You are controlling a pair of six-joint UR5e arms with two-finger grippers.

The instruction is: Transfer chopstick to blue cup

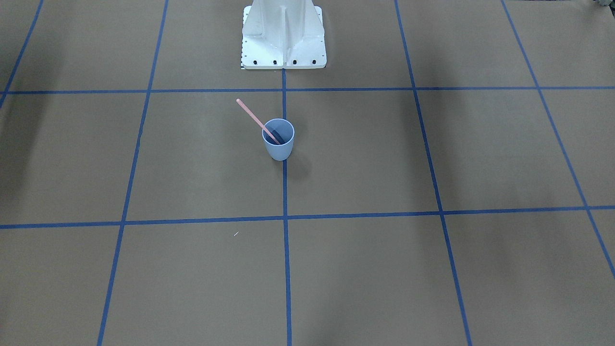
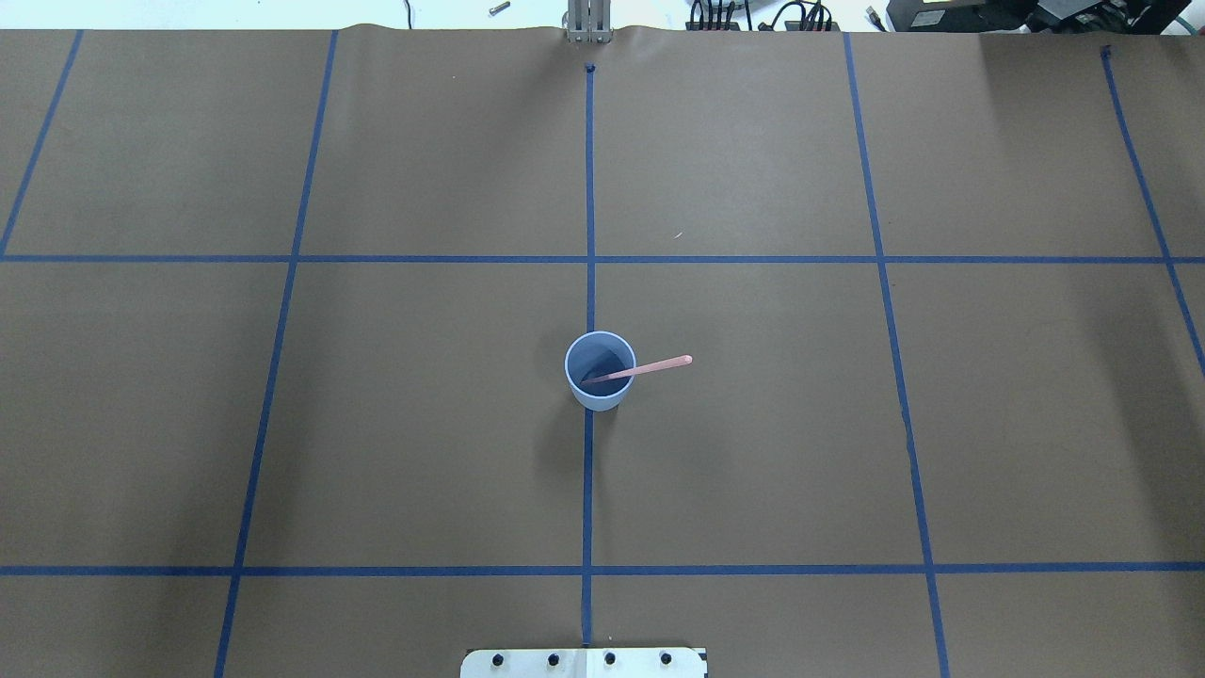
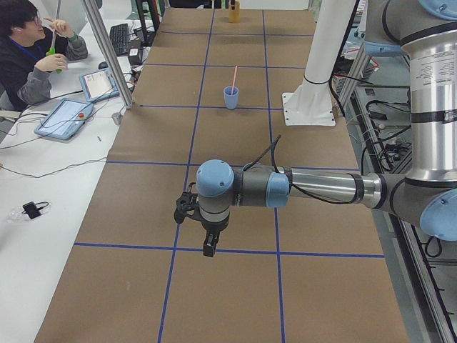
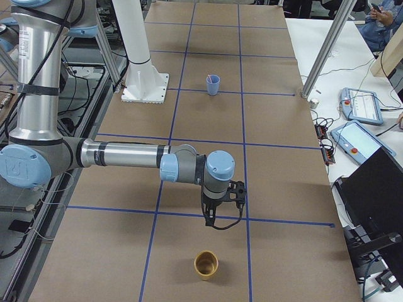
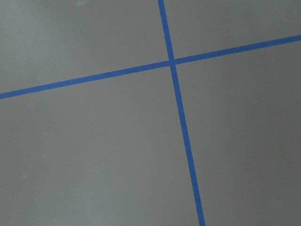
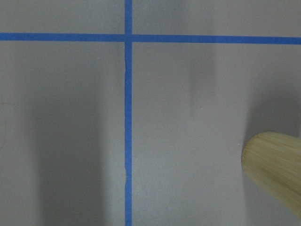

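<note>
The blue cup [image 2: 600, 372] stands upright on the table's middle tape line, also in the front view [image 1: 278, 139]. One pale pink chopstick [image 2: 654, 367] stands inside it, leaning on the rim with its top end sticking out [image 1: 252, 117]. My left gripper [image 3: 208, 250] hangs over the table far from the cup, seen only in the left side view. My right gripper [image 4: 209, 221] hangs far from the cup at the other end, seen in the right side view and at the top edge of the left side view. I cannot tell whether either is open or shut.
A bamboo-coloured cup [image 4: 206, 264] stands on the table near my right gripper and shows in the right wrist view [image 6: 275, 172]. The white robot base [image 1: 283, 36] stands behind the blue cup. Blue tape lines [image 5: 181, 122] grid the brown table. An operator [image 3: 28, 50] sits beside it.
</note>
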